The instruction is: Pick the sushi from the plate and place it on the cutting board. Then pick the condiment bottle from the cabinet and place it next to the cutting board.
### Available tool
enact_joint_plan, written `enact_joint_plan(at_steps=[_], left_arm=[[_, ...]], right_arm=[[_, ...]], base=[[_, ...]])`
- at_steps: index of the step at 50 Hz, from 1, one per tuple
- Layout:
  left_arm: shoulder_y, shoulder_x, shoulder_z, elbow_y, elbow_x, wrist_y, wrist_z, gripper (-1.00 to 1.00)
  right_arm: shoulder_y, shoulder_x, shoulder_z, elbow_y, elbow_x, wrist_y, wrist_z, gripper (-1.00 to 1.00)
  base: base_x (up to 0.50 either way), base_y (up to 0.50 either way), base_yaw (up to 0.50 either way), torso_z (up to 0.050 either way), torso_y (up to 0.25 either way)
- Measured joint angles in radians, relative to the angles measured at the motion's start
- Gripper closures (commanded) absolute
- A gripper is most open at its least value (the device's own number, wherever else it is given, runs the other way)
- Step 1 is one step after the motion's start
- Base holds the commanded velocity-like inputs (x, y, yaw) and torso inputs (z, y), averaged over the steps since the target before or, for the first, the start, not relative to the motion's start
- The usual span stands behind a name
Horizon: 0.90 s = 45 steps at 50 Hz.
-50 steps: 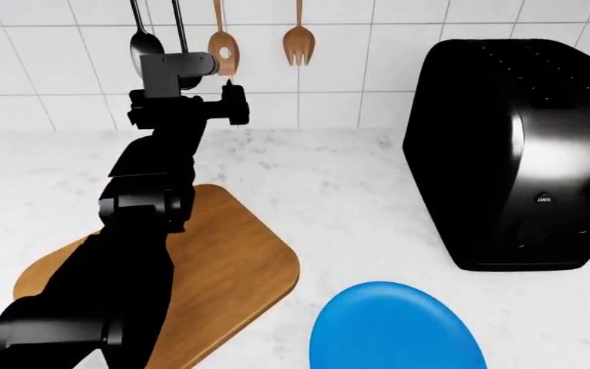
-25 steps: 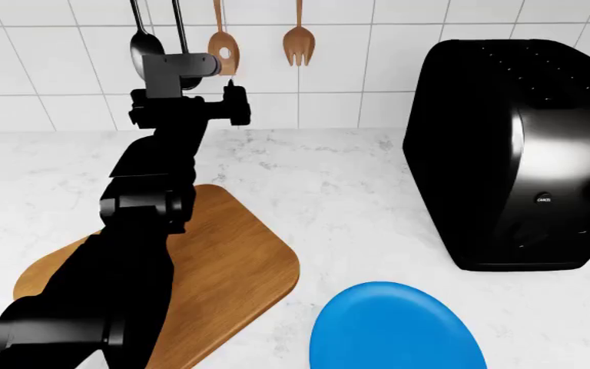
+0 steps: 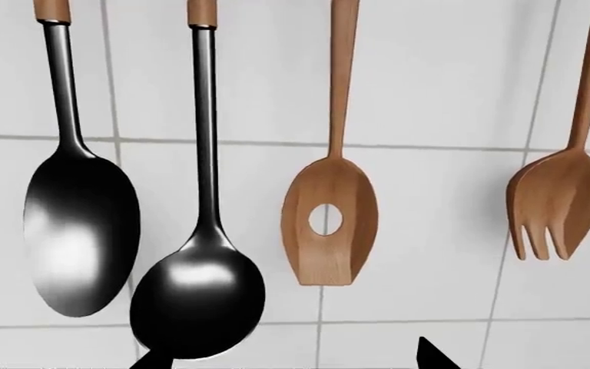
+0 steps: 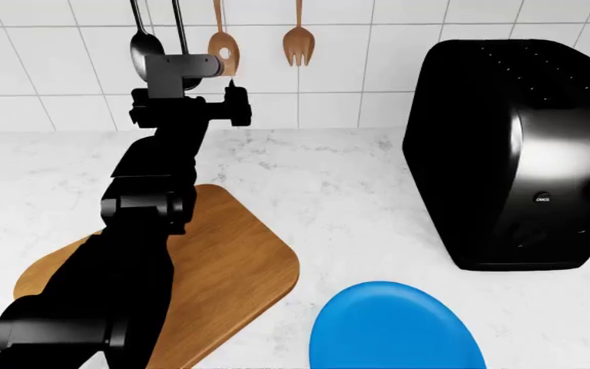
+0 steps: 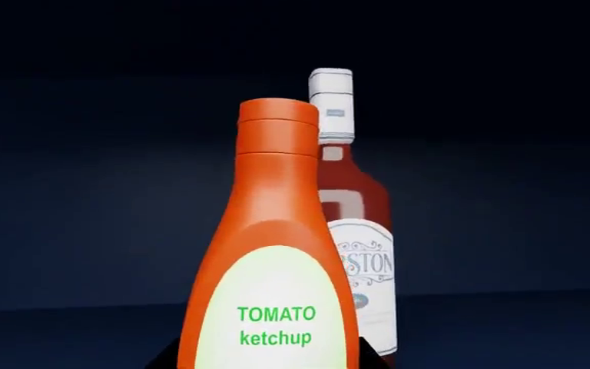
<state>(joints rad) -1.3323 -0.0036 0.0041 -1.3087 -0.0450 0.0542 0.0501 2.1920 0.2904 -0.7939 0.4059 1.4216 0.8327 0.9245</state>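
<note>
The right gripper (image 5: 270,361) shows only as two dark fingertips at the edge of the right wrist view, one on each side of the condiment bottle (image 5: 273,261); whether they press on the bottle or merely flank it cannot be told. The bottle stands upright and fills the near view, its white-green label reading "TOMATO ketchup". Directly behind it, partly hidden, stands a second bottle (image 5: 362,231) with a white cap and a pale label. Around both is the dark cabinet interior (image 5: 90,192), with open dark space on either side of the pair. The left gripper (image 3: 295,361) appears as two dark fingertips spread apart with nothing between them, facing the white tiled wall (image 3: 449,92). On that wall hang two black spoons (image 3: 80,231) and, beside them, a wooden slotted spoon (image 3: 331,223) and a wooden fork (image 3: 556,204), all close ahead of the fingertips. In the head view the left arm (image 4: 147,231) reaches across the cutting board (image 4: 233,265) and covers much of it. The plate (image 4: 392,327) lies just beside the board's near corner, its blue surface showing no sushi. A large black appliance (image 4: 521,154) stands at the right, well apart from the board, with bare white marble counter (image 4: 336,177) between them.
</note>
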Motion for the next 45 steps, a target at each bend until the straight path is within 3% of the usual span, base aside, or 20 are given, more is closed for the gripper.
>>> enact_joint_plan(at_steps=[18, 31, 45], left_arm=[[0.000, 0.000, 0.008, 0.000, -0.003, 0.001, -0.003, -1.00], [0.000, 0.000, 0.008, 0.000, -0.003, 0.000, -0.003, -1.00], [0.001, 0.000, 0.010, 0.000, -0.004, 0.001, -0.003, -1.00]], right_arm=[[0.070, 0.028, 0.026, -0.149, 0.091, -0.033, 0.093, 1.00], [0.125, -0.037, 0.198, -0.247, 0.064, 0.133, 0.131, 1.00], [0.119, -0.072, 0.276, -0.278, 0.083, 0.215, 0.157, 1.00]], base=[[0.00, 0.00, 0.00, 0.000, 0.000], [0.00, 0.00, 0.00, 0.000, 0.000], [-0.50, 0.02, 0.00, 0.000, 0.000]])
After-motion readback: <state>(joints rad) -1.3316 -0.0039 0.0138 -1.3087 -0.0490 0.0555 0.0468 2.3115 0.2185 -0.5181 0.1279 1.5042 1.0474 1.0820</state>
